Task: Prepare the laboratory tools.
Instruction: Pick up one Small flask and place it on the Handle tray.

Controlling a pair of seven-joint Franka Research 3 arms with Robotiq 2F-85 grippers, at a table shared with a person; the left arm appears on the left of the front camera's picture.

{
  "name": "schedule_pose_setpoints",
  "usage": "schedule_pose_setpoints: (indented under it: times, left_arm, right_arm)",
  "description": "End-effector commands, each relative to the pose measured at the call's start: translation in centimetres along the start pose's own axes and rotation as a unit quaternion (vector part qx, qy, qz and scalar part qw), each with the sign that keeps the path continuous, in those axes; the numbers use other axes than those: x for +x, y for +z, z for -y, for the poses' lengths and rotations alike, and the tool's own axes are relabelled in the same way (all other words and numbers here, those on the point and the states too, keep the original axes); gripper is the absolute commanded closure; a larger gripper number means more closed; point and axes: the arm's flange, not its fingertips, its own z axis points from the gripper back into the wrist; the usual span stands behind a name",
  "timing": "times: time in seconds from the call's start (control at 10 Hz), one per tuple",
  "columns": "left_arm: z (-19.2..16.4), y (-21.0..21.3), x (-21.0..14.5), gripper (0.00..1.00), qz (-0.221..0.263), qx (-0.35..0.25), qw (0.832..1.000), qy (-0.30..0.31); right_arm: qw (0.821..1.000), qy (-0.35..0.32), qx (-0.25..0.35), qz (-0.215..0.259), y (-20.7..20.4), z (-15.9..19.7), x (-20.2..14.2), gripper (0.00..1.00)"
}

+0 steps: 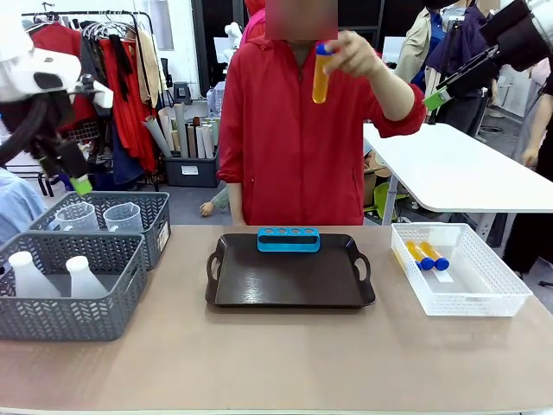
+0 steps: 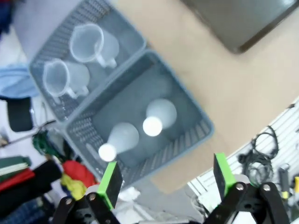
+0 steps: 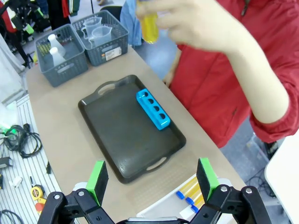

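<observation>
Tubes: one tube (image 1: pixel 320 76) is up in the person's hand (image 1: pixel 359 54) at 12 o'clock; three tubes (image 1: pixel 427 255) lie in the white bin (image 1: pixel 467 303) at 2 o'clock.
Rack (image 1: pixel 289 239): I see it on the tray's (image 1: pixel 285 285) far edge.
Flasks (image 1: pixel 52 277), jugs (image 1: pixel 99 216): in the grey baskets (image 1: pixel 52 324) at 9 o'clock (two each).
Left gripper (image 2: pixel 167 175): jaws wide apart, gripping nothing, above the flasks.
Right gripper (image 3: pixel 152 178): jaws wide apart, gripping nothing.

In the right wrist view the person's hand (image 3: pixel 196 23) and the tube of orange liquid (image 3: pixel 149 25) it holds are smeared, and the tube's upper end is cut off by the top edge. The white lattice bin (image 3: pixel 170 205) runs off the bottom edge, and the right gripper (image 3: pixel 152 176) covers part of its tubes (image 3: pixel 189 190). The left wrist view is soft: the conical flasks (image 2: pixel 159 116) and measuring jugs (image 2: pixel 91 44) lack crisp outlines, and the tray (image 2: pixel 247 23) is cropped at the top corner.
</observation>
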Motion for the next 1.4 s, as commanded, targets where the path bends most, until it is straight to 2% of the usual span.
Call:
schedule_pose_setpoints:
  times: [0.0, 0.1, 0.2, 0.3, 0.7, 0.8, 0.9, 1.2, 1.3]
  left_arm:
    - [-0.1, -1.5, -1.7, 0.00, -0.017, 0.001, 0.999, 0.041]
    - [-0.4, -1.9, -1.8, 0.00, -0.004, 0.001, 0.999, 0.045]
    - [-0.5, -1.5, -1.3, 0.00, 0.019, -0.025, 0.999, 0.017]
    - [-0.5, -1.9, -1.6, 0.00, -0.016, -0.007, 0.999, 0.034]
    - [-0.5, -2.0, -1.6, 0.00, -0.012, -0.011, 0.999, 0.032]
    - [-1.5, -4.3, -1.7, 0.00, -0.029, -0.029, 0.997, 0.071]
    - [-2.5, -8.7, -2.3, 0.00, -0.061, 0.011, 0.987, 0.151]
    - [-3.1, -11.9, -3.0, 0.00, -0.099, 0.011, 0.976, 0.194]
    - [-3.3, -13.0, -3.3, 0.00, -0.094, 0.000, 0.976, 0.197]
  right_arm:
    - [1.000, 0.002, -0.001, 0.003, 0.1, -0.1, 0.1, 0.00]
    - [1.000, 0.002, -0.001, 0.003, 0.1, -0.1, 0.1, 0.00]
    - [1.000, 0.002, -0.001, 0.003, 0.1, -0.1, 0.1, 0.00]
    - [1.000, 0.002, -0.001, 0.003, 0.1, -0.1, 0.1, 0.00]
    - [1.000, 0.002, -0.001, 0.003, 0.1, -0.1, 0.1, 0.00]
    - [1.000, 0.002, -0.001, 0.003, 0.1, -0.1, 0.1, 0.00]
    - [1.000, 0.002, -0.001, 0.003, 0.1, -0.1, 0.1, 0.00]
    - [1.000, 0.002, -0.001, 0.003, 0.1, -0.1, 0.1, 0.00]
    - [1.000, 0.002, -0.001, 0.003, 0.1, -0.1, 0.1, 0.00]
